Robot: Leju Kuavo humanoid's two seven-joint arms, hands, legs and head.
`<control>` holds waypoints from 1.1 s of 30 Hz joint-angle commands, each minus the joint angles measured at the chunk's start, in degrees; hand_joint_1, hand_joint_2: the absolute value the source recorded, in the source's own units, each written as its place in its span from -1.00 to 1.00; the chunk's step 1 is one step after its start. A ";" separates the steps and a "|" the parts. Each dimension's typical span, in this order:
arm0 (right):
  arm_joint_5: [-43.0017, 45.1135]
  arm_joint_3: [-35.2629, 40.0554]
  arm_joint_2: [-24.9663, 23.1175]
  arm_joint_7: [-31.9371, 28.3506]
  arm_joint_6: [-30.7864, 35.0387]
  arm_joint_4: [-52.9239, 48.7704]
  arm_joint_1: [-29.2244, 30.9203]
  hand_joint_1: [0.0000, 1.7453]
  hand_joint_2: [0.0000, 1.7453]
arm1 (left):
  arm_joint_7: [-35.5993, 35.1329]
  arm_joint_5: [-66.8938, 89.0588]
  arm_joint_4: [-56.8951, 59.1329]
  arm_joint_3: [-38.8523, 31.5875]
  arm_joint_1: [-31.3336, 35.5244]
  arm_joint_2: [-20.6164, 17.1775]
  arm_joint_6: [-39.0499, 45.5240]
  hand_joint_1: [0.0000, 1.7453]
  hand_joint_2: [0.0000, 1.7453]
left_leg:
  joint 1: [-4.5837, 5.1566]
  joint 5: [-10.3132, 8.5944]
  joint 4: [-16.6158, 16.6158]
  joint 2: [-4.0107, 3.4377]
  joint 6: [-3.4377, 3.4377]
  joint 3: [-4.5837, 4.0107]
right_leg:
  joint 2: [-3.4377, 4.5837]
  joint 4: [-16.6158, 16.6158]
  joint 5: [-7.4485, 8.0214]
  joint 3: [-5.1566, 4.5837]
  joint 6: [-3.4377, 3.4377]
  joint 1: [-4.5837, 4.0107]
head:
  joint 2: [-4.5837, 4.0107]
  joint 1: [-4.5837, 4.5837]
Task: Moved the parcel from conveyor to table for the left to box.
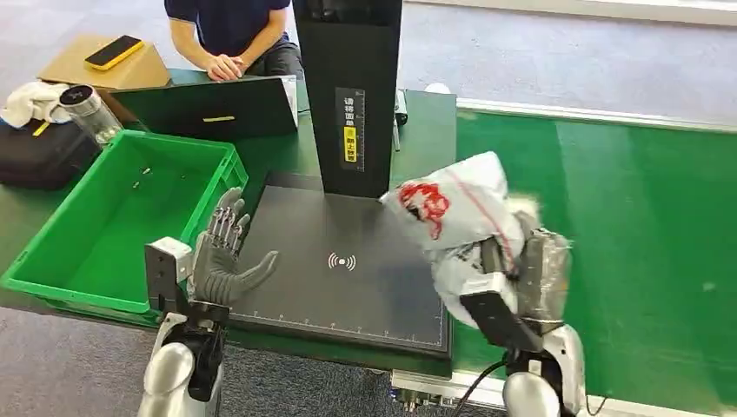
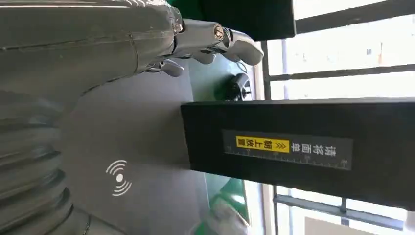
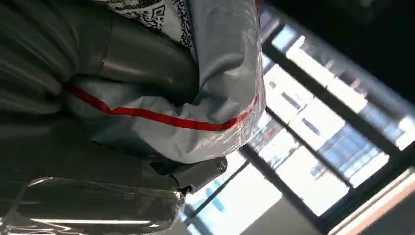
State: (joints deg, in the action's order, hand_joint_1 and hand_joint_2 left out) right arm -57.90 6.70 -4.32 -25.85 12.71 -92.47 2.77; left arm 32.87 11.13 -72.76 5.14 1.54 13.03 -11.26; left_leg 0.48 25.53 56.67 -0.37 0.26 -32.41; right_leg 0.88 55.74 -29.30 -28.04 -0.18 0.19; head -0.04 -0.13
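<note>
A white plastic-wrapped parcel [image 1: 456,221] with a red logo and red stripe is lifted off the surface, gripped by my right hand [image 1: 530,274] at the right edge of the dark scanning mat [image 1: 348,287]. Close up, the parcel [image 3: 195,98] fills the space between my right hand's thumb and fingers [image 3: 200,171]. My left hand [image 1: 228,256] hovers over the mat's left edge with fingers spread and nothing in it; its fingers [image 2: 215,41] reach out over the mat [image 2: 142,142]. The green box [image 1: 78,252] stands just left of that hand.
A black scanner post [image 1: 352,95] rises at the back of the mat. The green conveyor [image 1: 626,226] runs on the right. A person sits behind a laptop [image 1: 213,109] at the far side. A bottle [image 1: 87,113] and a black bag [image 1: 39,152] lie beyond the box.
</note>
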 commanded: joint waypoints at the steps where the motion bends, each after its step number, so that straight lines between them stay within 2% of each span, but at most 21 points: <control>1: -0.96 18.09 10.03 5.48 -8.37 19.32 8.74 1.00 1.00 | 0.95 -0.04 7.50 2.23 3.22 -2.42 -0.03 -1.00 1.00 | -0.05 -0.03 -0.18 -0.09 -0.10 0.27 | 0.06 -0.22 0.09 0.24 0.02 -0.03 | 0.02 -0.02; 5: -0.37 21.72 11.88 6.89 -13.31 28.49 14.01 1.00 1.00 | 1.07 0.04 7.48 2.70 2.75 -2.60 0.55 -1.00 1.00 | -0.02 -0.04 -0.26 -0.15 -0.11 0.34 | 0.09 -0.30 0.13 0.30 0.04 -0.01 | 0.00 -0.02; 13: 3.37 24.68 12.77 5.08 -14.55 40.42 22.69 1.00 1.00 | 1.18 -0.33 5.73 2.21 0.97 -2.62 1.43 -1.00 1.00 | -0.01 -0.05 -0.08 -0.08 -0.09 0.19 | 0.03 -0.14 0.12 0.18 0.08 0.00 | 0.02 -0.02; 16: 3.51 25.09 12.52 6.18 -12.71 42.22 24.65 1.00 1.00 | 1.16 -0.55 4.85 1.96 0.28 -2.63 1.65 -1.00 1.00 | -0.01 -0.08 -0.08 -0.07 -0.10 0.20 | 0.02 -0.15 0.16 0.16 0.12 0.01 | 0.00 0.02; 19: 1.48 25.26 11.35 9.37 -7.44 44.36 26.70 1.00 1.00 | 0.87 -0.95 3.36 1.46 -0.68 -2.49 2.06 -1.00 1.00 | -0.01 -0.12 -0.18 -0.05 -0.12 0.27 | -0.03 -0.24 0.19 0.25 0.14 0.01 | 0.00 -0.02; 23: -2.11 20.78 9.78 17.43 3.64 42.39 26.14 1.00 1.00 | 0.09 -1.37 1.56 1.00 -1.63 -2.20 2.57 -1.00 1.00 | -0.02 -0.05 0.00 -0.18 -0.04 0.16 | 0.14 -0.09 0.16 0.12 0.14 -0.01 | 0.02 -0.04; 24: -0.68 18.69 9.33 17.50 5.04 40.48 25.21 -0.28 1.00 | -0.06 -1.43 1.40 1.02 -1.68 -2.18 2.58 -1.00 1.00 | -0.01 -0.08 -0.01 -0.04 -0.05 0.15 | 0.00 -0.09 0.15 0.13 0.15 0.00 | 0.00 0.00; 25: 0.02 17.68 9.30 17.40 4.97 39.26 24.40 -0.28 1.00 | -0.15 -1.45 1.36 1.07 -1.67 -2.18 2.58 -1.00 1.00 | -0.01 -0.11 -0.02 0.07 -0.05 0.12 | -0.13 -0.10 0.14 0.15 0.15 0.00 | 0.00 0.00; 26: 1.10 16.62 9.50 16.99 4.19 37.22 23.26 -1.00 1.00 | -0.14 -1.44 1.49 1.16 -1.60 -2.20 2.59 -1.00 1.00 | -0.02 -0.11 0.08 0.10 0.07 0.02 | -0.18 -0.04 0.10 0.09 0.15 -0.01 | 0.02 0.00; 28: 4.08 13.18 8.77 16.04 4.32 33.19 20.68 -1.00 1.00 | -0.33 -1.53 2.10 1.42 -1.37 -2.21 2.57 -1.00 1.00 | -0.01 -0.10 0.07 0.15 0.05 0.05 | -0.23 -0.07 0.09 0.14 0.16 0.00 | 0.02 0.00; 33: 3.28 7.77 7.18 17.73 5.73 29.40 17.80 -1.00 1.00 | -0.26 -1.41 3.15 2.04 -0.75 -1.98 2.80 -1.00 1.00 | -0.01 -0.09 0.11 0.18 0.06 -0.02 | -0.23 -0.05 0.08 0.11 0.16 0.00 | 0.00 -0.02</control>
State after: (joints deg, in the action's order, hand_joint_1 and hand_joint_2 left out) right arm -54.51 24.32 6.56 -9.42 17.09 -57.48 23.96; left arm 33.00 9.68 -70.86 6.19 -0.57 12.17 -8.63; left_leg 0.49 25.43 56.84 -0.22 0.42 -32.49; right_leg 0.72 55.74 -29.19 -27.99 -0.01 0.20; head -0.04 -0.15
